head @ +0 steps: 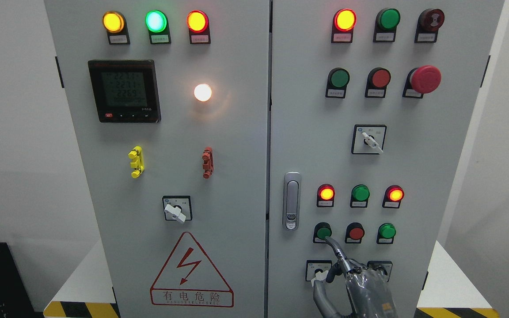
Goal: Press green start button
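Observation:
The grey control cabinet's right door (413,168) carries rows of buttons and lamps. In the lower button row, the leftmost green button (322,230) is partly covered by my right hand (351,274), which rises from the bottom edge right of the middle. Its index finger (335,248) is stretched up and left, and the tip rests on the lower right edge of that button. The other fingers are curled in and hold nothing. My left hand is out of view.
A red button (356,232) and another green button (387,230) sit to the right in the same row. Just below are two selector switches (317,270), partly hidden by the hand. The door handle (292,201) is to the left, and a red mushroom stop (425,79) higher up.

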